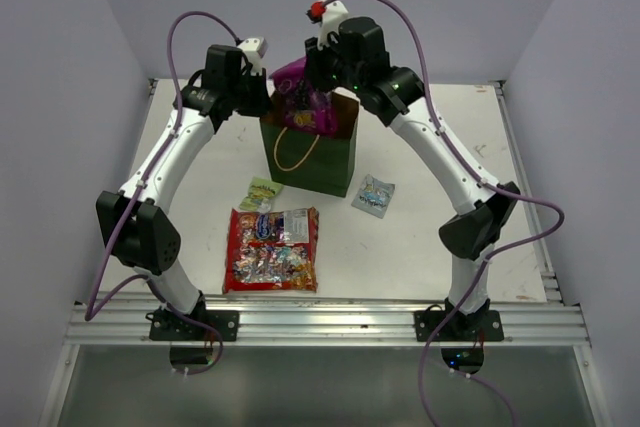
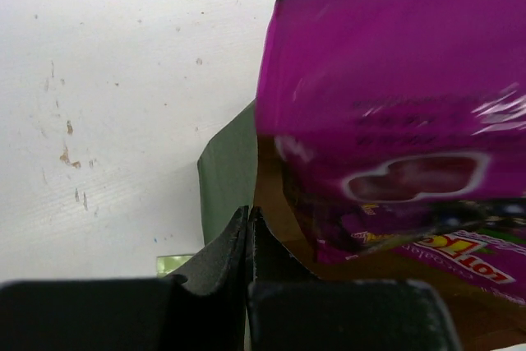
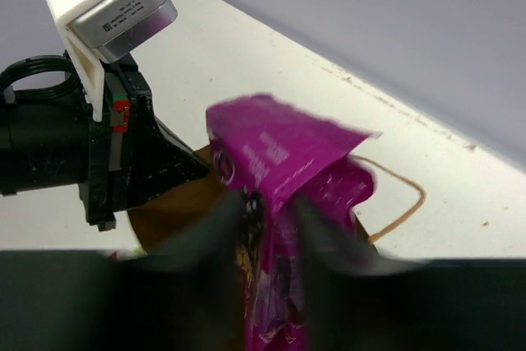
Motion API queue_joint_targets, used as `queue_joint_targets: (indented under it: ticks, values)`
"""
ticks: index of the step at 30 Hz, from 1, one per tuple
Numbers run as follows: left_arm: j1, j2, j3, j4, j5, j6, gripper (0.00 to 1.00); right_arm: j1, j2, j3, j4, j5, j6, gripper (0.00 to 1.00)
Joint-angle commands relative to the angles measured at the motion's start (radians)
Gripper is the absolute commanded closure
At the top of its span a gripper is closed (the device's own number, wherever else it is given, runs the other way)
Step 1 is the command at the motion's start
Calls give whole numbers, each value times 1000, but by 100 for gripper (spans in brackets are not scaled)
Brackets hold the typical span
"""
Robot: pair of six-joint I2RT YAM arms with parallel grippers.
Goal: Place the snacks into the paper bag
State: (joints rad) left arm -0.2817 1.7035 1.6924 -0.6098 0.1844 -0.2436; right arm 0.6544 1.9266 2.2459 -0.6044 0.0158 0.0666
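purple bag point(image 1: 298, 93) pinched in right tool point(image 3: 269, 213), over paper bag point(image 1: 322, 163); left tool point(image 2: 248, 221) pinches its rim.

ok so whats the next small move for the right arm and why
Probably lower the right tool straight down a little. It grips the glossy purple snack bag, most of which shows above the mouth of the upright dark green paper bag, while the left tool pinches the rim, so releasing now might let it tip out.
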Motion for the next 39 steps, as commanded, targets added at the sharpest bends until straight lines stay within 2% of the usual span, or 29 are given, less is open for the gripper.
queue_joint_targets:
  ticks: [1, 2, 4, 8, 11, 14, 15, 17, 18, 21, 33, 39]
  values:
    - [7, -4, 38, -7, 20, 0, 100, 1, -61, 8, 115, 1, -14, 47]
    - [7, -4, 38, -7, 21, -2, 100, 1, -70, -11, 121, 0, -7, 35]
    - [7, -5, 32, -2, 20, -5, 100, 2, -101, -35, 132, 4, -7, 23]
    - [7, 1, 24, 12, 15, -13, 100, 16, -132, 50, 77, 38, -42, 21]
    - [7, 7, 21, 21, 10, -19, 100, 59, -171, 113, -32, 20, -37, 23]
    - [7, 10, 13, 31, 12, -28, 100, 172, -269, -84, -83, -13, -2, 23]
    - [7, 10, 10, 35, 13, -34, 100, 194, -299, -256, -68, -17, 12, 22]
    - [7, 10, 0, 44, 12, -37, 100, 246, -337, -421, -40, -54, 71, 22]
    - [7, 10, -3, 47, 10, -42, 100, 261, -366, -563, -3, -59, 88, 22]
    - [7, 13, -8, 50, 4, -43, 100, 312, -380, -783, 84, -66, 153, 22]
    - [7, -16, -54, 61, 21, -48, 100, 387, -259, -1155, 362, -65, 312, 20]
    - [6, -18, -69, 64, 36, -53, 100, 401, -192, -1198, 445, -89, 341, 19]
